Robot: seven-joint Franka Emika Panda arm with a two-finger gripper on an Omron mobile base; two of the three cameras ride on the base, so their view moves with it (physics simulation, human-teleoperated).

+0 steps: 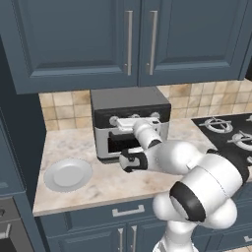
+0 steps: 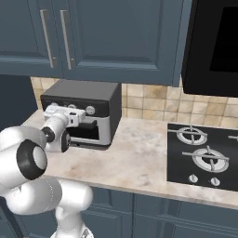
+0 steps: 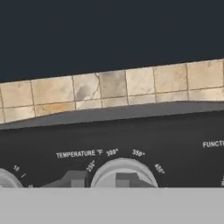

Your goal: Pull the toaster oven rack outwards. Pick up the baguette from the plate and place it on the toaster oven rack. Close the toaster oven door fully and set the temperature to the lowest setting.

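Note:
The toaster oven [image 1: 130, 101] [image 2: 83, 90] stands against the tiled wall. Its door [image 1: 102, 142] [image 2: 106, 132] looks closed against the front. My gripper [image 1: 129, 123] [image 2: 69, 114] presses on the black control strip. In the hand view my gripper [image 3: 97, 180] is narrowed on the silver temperature knob [image 3: 131, 168]. One fingertip [image 3: 74, 179] sits just left of the knob and the other lies over its face. The white plate [image 1: 68, 174] lies bare on the counter, left of the oven. The baguette and the rack are hidden.
A gas hob [image 1: 231, 133] [image 2: 204, 153] fills the counter to the right of the oven. Blue wall cabinets [image 1: 128, 39] hang low over the oven. A second silver knob [image 3: 6, 179] sits left of the temperature knob. A black appliance [image 2: 214, 46] hangs above the hob.

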